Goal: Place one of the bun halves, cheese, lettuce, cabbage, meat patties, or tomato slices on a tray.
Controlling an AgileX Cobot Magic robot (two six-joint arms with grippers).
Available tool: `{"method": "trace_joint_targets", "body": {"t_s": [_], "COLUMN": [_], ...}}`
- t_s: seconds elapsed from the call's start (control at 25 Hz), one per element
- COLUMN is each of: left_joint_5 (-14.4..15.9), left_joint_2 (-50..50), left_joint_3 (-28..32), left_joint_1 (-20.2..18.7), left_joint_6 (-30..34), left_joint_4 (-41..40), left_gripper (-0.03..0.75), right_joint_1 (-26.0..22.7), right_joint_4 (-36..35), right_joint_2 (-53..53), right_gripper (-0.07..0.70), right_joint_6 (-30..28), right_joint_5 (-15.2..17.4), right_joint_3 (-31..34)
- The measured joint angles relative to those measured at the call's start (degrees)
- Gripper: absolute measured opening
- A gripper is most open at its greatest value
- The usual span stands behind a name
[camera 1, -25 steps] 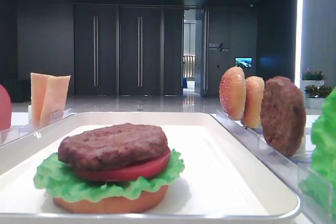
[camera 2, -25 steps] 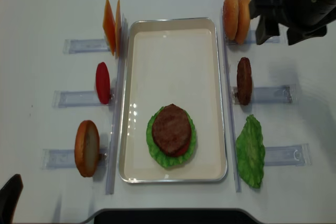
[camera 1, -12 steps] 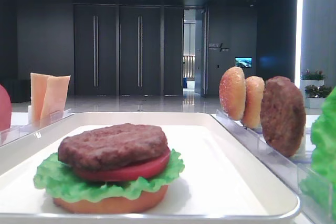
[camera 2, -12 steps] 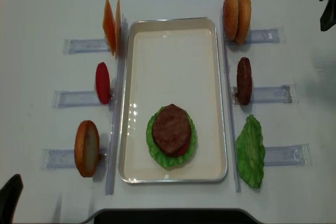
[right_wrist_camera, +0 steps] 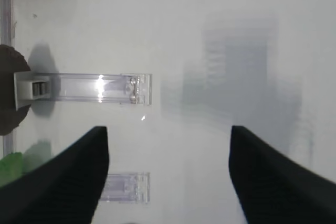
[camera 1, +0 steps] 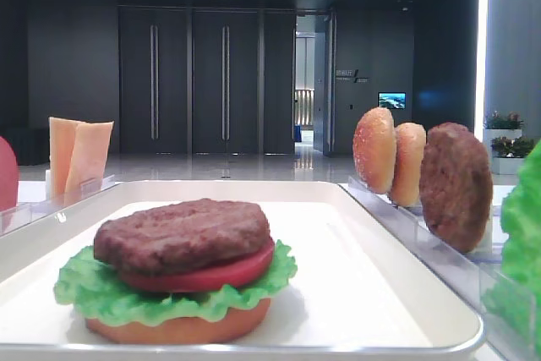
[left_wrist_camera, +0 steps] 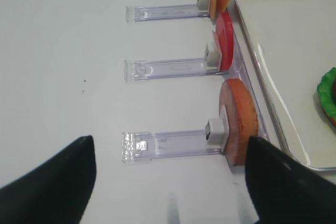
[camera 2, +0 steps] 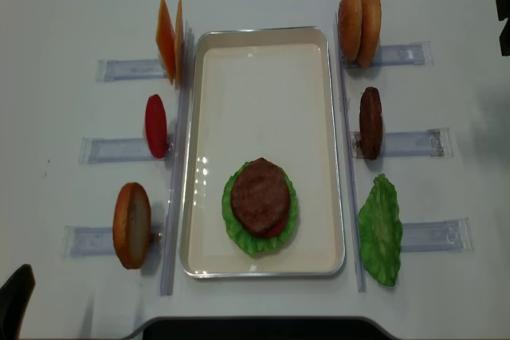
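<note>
Large white rectangular tray (camera 2: 263, 45) sits mid-worktop; near its front edge a stack: bun base, ruffled green lettuce (camera 2: 233, 220), red tomato slice (camera 1: 211, 275), dark-brown grainy meat patty (camera 2: 260, 195) on top. Right gripper (right_wrist_camera: 168, 177) hovers over bare worktop at right edge, jaws apart, empty. Left gripper (left_wrist_camera: 170, 182) jaws apart, empty, at front-left corner. Risk: next layer set off-centre slides off the patty.

white tray (camera 2: 331, 141), dk-brown patties (camera 2: 260, 194), green lettuce (camera 2: 380, 231), red tomato (camera 2: 156, 125)
</note>
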State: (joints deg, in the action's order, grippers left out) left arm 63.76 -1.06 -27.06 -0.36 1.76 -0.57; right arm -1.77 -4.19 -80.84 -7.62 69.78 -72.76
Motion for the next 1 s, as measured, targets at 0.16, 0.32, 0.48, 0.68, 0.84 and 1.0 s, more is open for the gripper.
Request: {"method": "trace_joint_targets", "body": {"t_s": [0.16, 0.32, 0.48, 0.68, 0.84, 1.0], "left_joint_5": [0.00, 0.00, 0.00, 0.00, 0.00, 0.00], "left_joint_2": [0.00, 0.00, 0.00, 0.00, 0.00, 0.00], "left_joint_3": [0.00, 0.00, 0.00, 0.00, 0.00, 0.00], "left_joint_1": [0.00, 0.00, 0.00, 0.00, 0.00, 0.00], "left_joint_6": [0.00, 0.00, 0.00, 0.00, 0.00, 0.00], "left_joint_4": [0.00, 0.00, 0.00, 0.00, 0.00, 0.00], "left_gripper": [0.692, 0.692, 0.692, 0.692, 0.692, 0.692], "right_joint_1": [0.00, 0.00, 0.00, 0.00, 0.00, 0.00], "right_joint_4": [0.04, 0.04, 0.04, -0.01, -0.01, -0.01], "right_joint_2": [5.69, 12.13, 18.25, 27.00, 36.30, 43.88], "right_gripper": [0.465, 0.465, 0.465, 0.465, 0.465, 0.465], "right_joint_6": [0.65, 1.98, 2.30, 2.30, 2.44, 2.44], "right_joint_5": [0.17, 0.24, 0.25, 0.25, 0.32, -0.10], "right_joint_3": [4.07, 7.68, 11.17, 16.83, 20.83, 24.66]}}
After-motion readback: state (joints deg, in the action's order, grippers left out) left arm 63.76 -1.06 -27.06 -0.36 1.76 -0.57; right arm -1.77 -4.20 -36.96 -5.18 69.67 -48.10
